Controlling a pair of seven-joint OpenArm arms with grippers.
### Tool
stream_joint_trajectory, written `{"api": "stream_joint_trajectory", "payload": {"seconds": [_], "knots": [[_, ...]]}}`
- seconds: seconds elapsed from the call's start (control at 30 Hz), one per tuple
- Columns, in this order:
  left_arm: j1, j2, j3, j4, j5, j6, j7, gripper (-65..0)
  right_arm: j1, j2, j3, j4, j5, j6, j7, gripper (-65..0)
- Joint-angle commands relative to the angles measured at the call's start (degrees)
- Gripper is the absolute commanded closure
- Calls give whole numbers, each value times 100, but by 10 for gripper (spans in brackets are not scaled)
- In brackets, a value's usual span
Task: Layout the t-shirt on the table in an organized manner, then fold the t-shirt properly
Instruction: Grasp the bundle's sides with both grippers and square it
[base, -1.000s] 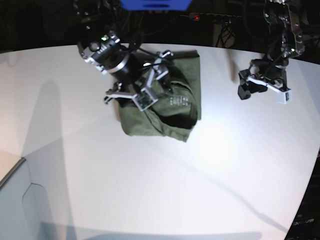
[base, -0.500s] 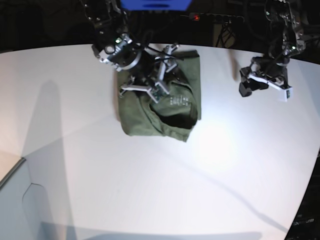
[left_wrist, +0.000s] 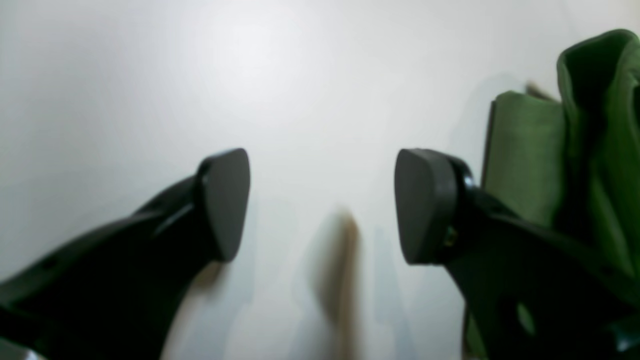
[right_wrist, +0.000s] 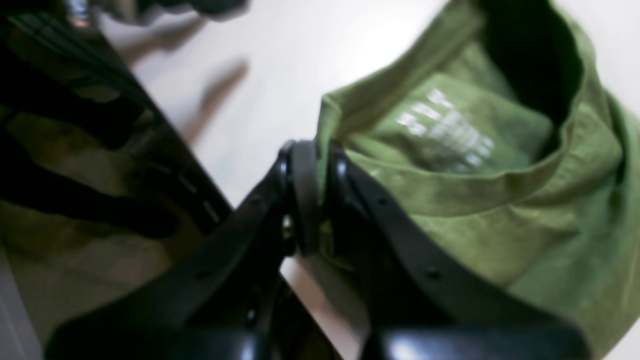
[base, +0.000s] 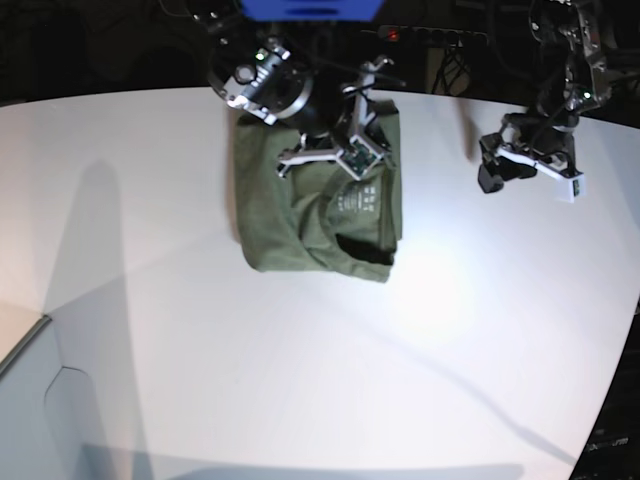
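Observation:
The olive-green t-shirt (base: 300, 215) lies bunched and folded over on the white table (base: 300, 380), toward the back middle. Its neck opening and white label text (right_wrist: 445, 130) face up. My right gripper (base: 342, 152) is over the shirt's back part. In the right wrist view it (right_wrist: 311, 170) is shut on the shirt's edge near the neckline (right_wrist: 450, 195). My left gripper (base: 497, 172) hovers over bare table to the right of the shirt. In the left wrist view it (left_wrist: 322, 200) is open and empty, with the shirt (left_wrist: 530, 150) at the right edge.
A blue object (base: 310, 8) and a power strip with a red light (base: 392, 35) sit behind the table's curved back edge. A grey box edge (base: 30, 350) stands at the lower left. Dark equipment fills the background.
My right gripper has moved toward the back and right and has just closed on the shirt's edge; the shirt lies much as before. The left arm has barely moved.

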Motion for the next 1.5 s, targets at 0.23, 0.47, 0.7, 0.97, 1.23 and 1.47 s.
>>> {"api": "stream_joint_trajectory", "payload": {"seconds": [0.23,0.47,0.7,0.97,1.23,1.47], "knots": [[-13,-66,-28,108,-80,-52,-104,-438,-16,278,-729,-222,95,-15,107,0],[-22,-66,-28,108,-80,-52,-104,-438,195,243,-738,-820,95,-33,107,-11],[-13,-66,-28,108,-80,-52,-113,-438,212,278,-712,-442,95,-33,107,-235],[136,109,16,846,-89,-52,-104,-439,54,392,255,595,95,-33,116,-366],[136,769,403,1048,-80,-52,-95,-440,344,392,1644,507,103,-24,107,-369],[22,795,1229,802,-80,9,-139,-440,652,366,2198,15,103,-7,107,-369]]}}
